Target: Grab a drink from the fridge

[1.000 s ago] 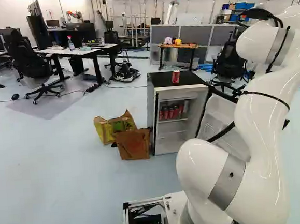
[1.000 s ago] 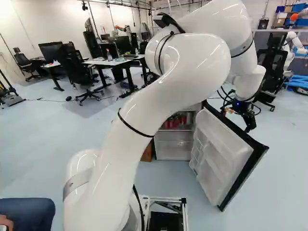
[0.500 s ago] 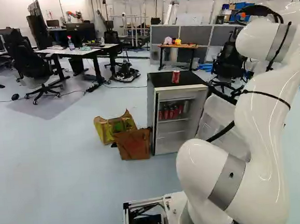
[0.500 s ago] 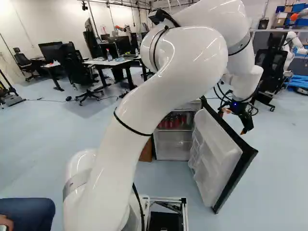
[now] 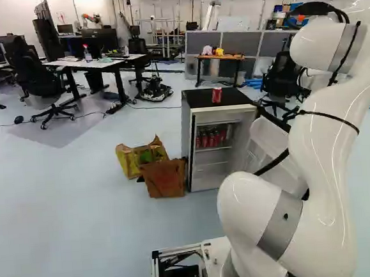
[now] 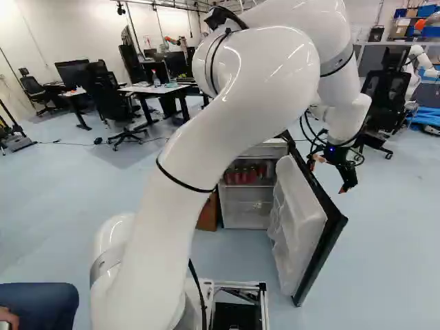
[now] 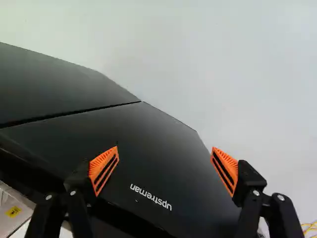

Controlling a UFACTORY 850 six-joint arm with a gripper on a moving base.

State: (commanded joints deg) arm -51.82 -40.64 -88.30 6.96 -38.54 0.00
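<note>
In the right base view my gripper is on the outer side of the fridge door, which stands partly open. Seen from the wrist, my gripper is open, its orange-padded fingers wide apart over the door's black outer face; nothing is held. Whether it touches the door I cannot tell. The fridge stands ahead of the base, several red cans on its upper shelf. One red can is upright on its black top. My arm hides part of the fridge in the right base view.
A yellow bag and a brown bag sit on the floor against the fridge's side. Desks and office chairs are further back. Another robot stands at the far right. A person's leg is close beside the base.
The fridge door has swung inward, towards the fridge body, and my gripper has moved the same way along its outer side. The base has not moved.
</note>
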